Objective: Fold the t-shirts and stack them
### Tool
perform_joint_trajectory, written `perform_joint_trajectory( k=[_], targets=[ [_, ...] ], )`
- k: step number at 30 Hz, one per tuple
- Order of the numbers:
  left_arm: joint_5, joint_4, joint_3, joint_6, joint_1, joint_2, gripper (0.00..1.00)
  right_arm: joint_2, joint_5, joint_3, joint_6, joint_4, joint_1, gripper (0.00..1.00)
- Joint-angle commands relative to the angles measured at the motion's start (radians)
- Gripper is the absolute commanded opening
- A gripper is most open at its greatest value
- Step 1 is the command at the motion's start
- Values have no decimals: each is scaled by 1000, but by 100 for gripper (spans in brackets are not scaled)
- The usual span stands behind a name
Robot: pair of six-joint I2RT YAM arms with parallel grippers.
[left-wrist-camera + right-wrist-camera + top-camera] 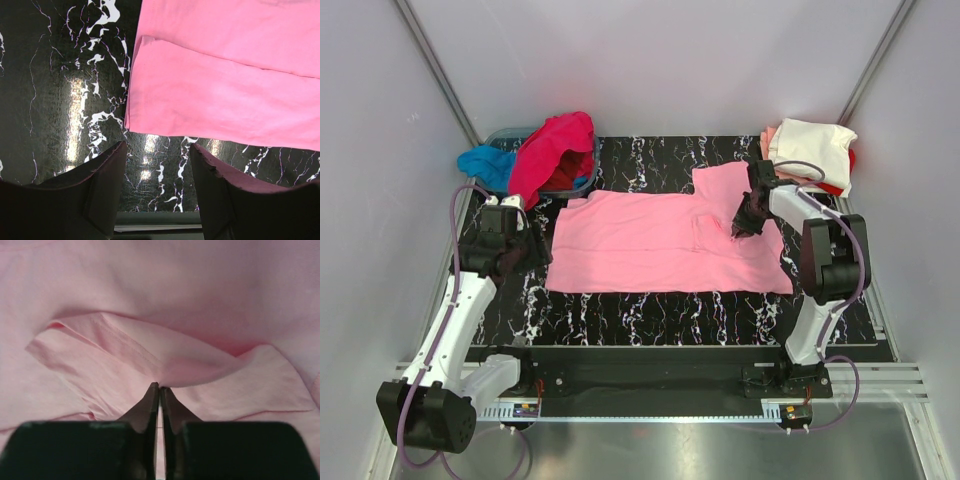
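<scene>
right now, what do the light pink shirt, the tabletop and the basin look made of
light pink t-shirt: soft matte knit cloth, likely cotton; it folds and shows stitched hems.
tabletop: hard and glossy, black with white veins, marble or a printed imitation; lights reflect in it.
basin: probably smooth grey-blue plastic, mostly covered by shirts.
</scene>
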State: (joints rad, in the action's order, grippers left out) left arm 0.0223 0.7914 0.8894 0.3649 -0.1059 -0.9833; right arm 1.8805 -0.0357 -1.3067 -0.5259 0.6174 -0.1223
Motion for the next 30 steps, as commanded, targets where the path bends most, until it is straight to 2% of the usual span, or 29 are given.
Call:
perform_joint_trajectory(
  k=[1, 2, 9, 13, 14, 15, 17, 20, 23, 28, 30],
  targets=[
    [10, -32, -9, -14, -2, 2, 58, 17, -10, -60, 6, -21, 18, 3],
    [10, -32, -9, -14, -2, 2, 58, 19, -12, -68, 7, -16, 21, 0],
    [11, -34, -9, -14, -3, 0, 58, 40, -13, -164, 3, 24, 99, 0],
    [10, -32, -9, -14, -3, 2, 58, 116, -10, -305, 1, 74, 148, 0],
    [10, -34, -9, -14, -3, -2, 58, 133, -23, -331, 4, 82, 156, 9],
    [10, -32, -9, -14, -3, 0, 58, 169, -30, -389, 7, 97, 159, 24],
    [10, -32, -9, -14, -5, 0, 58, 204, -46, -452, 13, 114, 167, 39],
    [11, -34, -10, -12, -8, -2, 58, 281, -62, -592, 23, 128, 168, 70],
    [11, -34, -9, -12, -9, -5, 58, 389, -76, -776, 36, 160, 168, 77],
    [14, -35, -9, -14, -15, -8, 58, 633, -95, -1154, 72, 252, 168, 79],
    [16, -34, -10, -14, -15, -6, 58, 689, -96, -1226, 72, 254, 168, 79]
  ],
)
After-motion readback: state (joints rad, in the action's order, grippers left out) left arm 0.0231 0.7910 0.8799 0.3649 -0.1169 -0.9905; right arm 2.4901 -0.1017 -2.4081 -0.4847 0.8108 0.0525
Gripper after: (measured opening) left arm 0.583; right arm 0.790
